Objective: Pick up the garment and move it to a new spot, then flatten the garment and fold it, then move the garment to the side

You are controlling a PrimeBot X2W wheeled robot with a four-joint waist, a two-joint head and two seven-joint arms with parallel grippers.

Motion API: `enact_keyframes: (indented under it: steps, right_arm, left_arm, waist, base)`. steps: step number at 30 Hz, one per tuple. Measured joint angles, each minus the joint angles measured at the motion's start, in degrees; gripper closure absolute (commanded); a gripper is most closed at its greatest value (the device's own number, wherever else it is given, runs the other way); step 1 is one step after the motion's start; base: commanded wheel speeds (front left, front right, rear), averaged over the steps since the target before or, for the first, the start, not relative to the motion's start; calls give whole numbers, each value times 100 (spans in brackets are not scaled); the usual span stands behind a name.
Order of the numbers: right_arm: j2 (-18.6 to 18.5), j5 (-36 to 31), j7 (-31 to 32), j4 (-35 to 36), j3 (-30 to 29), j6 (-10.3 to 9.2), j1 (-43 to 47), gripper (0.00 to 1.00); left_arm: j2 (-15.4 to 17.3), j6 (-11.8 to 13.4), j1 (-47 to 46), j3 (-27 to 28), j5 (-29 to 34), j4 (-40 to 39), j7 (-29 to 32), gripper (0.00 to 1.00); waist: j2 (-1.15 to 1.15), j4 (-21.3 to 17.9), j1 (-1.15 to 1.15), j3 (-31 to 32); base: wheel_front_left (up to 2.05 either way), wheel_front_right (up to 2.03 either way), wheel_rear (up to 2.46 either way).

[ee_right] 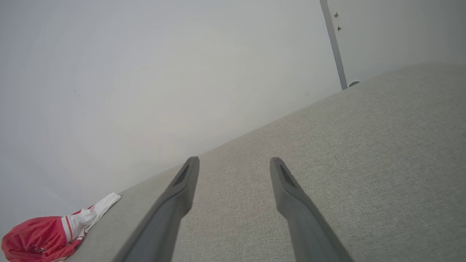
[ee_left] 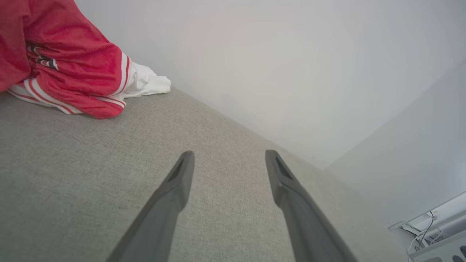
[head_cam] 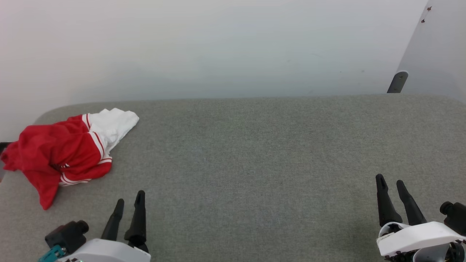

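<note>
Grey surface (head_cam: 255,153), garment (head_cam: 62,153) crumpled at its left edge; left gripper (head_cam: 130,196) and right gripper (head_cam: 389,179) gape empty. Advice: pinch a thick fold.

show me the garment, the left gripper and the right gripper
garment (head_cam: 54,153), head view, on its crumpled red body
left gripper (head_cam: 130,198), head view, midway between its open fingers' tips
right gripper (head_cam: 389,180), head view, midway between its open fingers' tips

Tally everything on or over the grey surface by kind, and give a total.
Garment: 1
Tools: 2 (left tool, right tool, both open and holding nothing)
Total: 3
</note>
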State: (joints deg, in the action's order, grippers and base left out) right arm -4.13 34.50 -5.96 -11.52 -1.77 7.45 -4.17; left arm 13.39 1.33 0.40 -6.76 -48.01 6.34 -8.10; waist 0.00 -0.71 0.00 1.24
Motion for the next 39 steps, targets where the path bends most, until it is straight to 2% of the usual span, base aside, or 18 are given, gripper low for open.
enact_keyframes:
  steps: [13,39]
  right_arm:
    - [22,-854,-160,140,-26,0,1,0]
    - [19,-2137,-364,300,-1,1,-3,0]
  left_arm:
    - [-43,-142,123,149,951,-137,-187,0]
    - [-146,-387,250,334,2286,-309,-498,0]
  waist:
    - [0,-13,0,22]
    - [0,-43,0,46]
  base:
    - [0,0,0]
    - [0,0,0]
